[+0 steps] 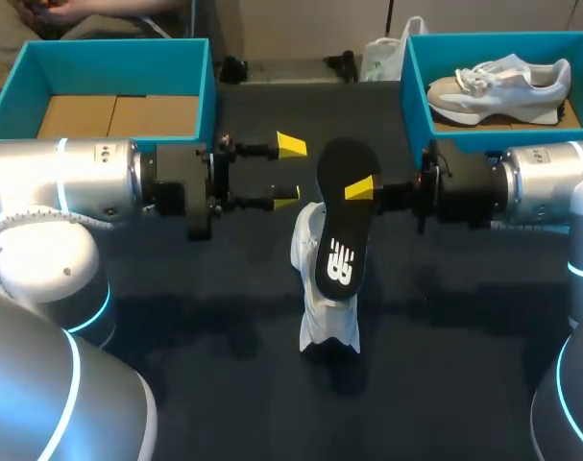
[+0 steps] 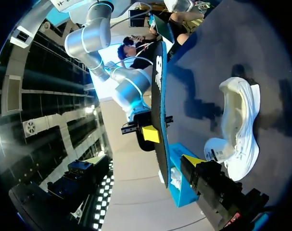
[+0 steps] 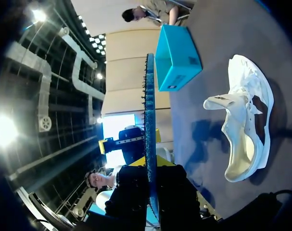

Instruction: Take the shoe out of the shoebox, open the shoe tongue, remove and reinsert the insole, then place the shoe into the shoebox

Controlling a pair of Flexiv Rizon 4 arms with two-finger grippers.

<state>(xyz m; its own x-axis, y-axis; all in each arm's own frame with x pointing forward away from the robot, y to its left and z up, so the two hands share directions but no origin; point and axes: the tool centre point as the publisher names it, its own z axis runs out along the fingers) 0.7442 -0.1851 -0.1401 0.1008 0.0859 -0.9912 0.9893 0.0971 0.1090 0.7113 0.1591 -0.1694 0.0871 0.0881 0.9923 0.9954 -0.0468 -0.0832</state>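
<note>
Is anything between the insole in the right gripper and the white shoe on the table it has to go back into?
Nothing visible. The insole, held in the right gripper, hangs over the white shoe; the left gripper stands open off to the side, clear of both.

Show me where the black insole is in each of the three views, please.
Head view: the insole, in the middle, held by the right claw over the white shoe.
Left wrist view: edge-on dark strip beside the shoe.
Right wrist view: edge-on, in that claw's grip, beside the shoe.
Shared landmark: the white shoe.
</note>
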